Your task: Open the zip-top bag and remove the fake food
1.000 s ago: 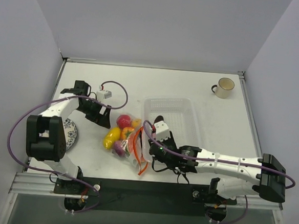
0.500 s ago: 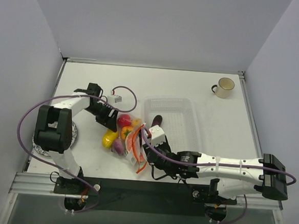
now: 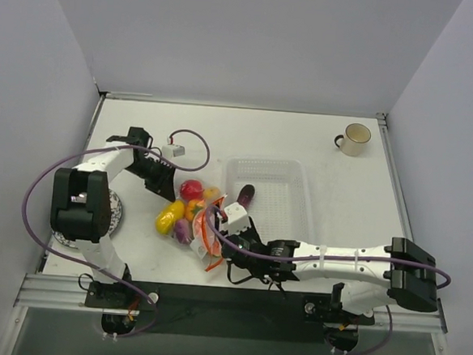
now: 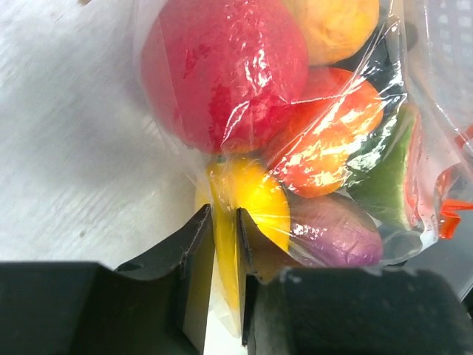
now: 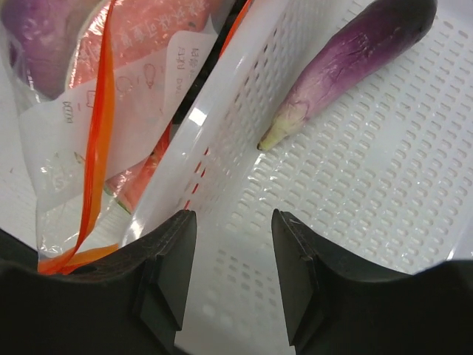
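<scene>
Jaws of the left gripper pinch the zip-top bag, on the table left of the basket, fake food inside. Those of the right gripper stand apart over its rim.

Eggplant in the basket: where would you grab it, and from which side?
Grip the eggplant across its thick purple middle, coming straight down from above with the jaws set crosswise to its length. It lies flat on the basket floor, and the pale stem end tapers to a thin point that would probably slip.
</scene>
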{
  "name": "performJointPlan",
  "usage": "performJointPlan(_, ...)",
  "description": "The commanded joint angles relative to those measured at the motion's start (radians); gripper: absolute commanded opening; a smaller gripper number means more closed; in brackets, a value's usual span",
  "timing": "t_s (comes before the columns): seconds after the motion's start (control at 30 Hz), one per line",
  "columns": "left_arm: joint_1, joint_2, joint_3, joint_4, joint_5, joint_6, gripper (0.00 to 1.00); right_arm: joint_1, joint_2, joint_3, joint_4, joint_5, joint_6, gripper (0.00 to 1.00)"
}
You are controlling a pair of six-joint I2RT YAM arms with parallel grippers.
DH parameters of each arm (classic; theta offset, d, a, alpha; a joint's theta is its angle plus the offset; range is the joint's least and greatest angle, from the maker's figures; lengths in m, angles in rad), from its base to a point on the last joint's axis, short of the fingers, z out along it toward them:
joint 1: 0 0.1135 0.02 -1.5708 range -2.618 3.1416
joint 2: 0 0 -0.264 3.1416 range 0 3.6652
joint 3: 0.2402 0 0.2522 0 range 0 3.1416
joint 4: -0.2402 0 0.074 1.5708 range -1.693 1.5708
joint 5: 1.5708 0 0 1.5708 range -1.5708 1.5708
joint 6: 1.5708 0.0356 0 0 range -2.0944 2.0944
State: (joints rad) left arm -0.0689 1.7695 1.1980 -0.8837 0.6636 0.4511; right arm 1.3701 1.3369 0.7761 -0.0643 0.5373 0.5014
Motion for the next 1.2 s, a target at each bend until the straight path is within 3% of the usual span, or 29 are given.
performJointPlan(0.0,0.063,-0.068,0.043,-0.107,0.045,0.090,0.24,0.001,0.067,0.035,0.026,0.006,-0.023,0.46)
performJointPlan(0.23,0.187,-0.146,0.057,-0.224,0.037,0.192,0.16,-0.052,0.070,0.003,-0.029,0.030,0.060,0.37)
performJointPlan(0.57,0.199,-0.162,0.049,-0.241,0.014,0.215,0.08,-0.121,-0.117,-0.104,-0.137,0.093,0.065,0.36)
performJointPlan(0.7,0.201,-0.177,0.060,-0.247,-0.004,0.215,0.00,-0.102,-0.183,-0.008,-0.146,0.098,-0.029,0.50)
performJointPlan(0.83,0.199,-0.197,0.100,-0.256,-0.002,0.195,0.00,-0.069,-0.109,0.135,-0.147,0.047,-0.084,0.60)
performJointPlan(1.17,0.192,-0.206,0.064,-0.244,-0.019,0.186,0.00,-0.026,0.119,0.233,-0.144,0.007,-0.075,0.63)
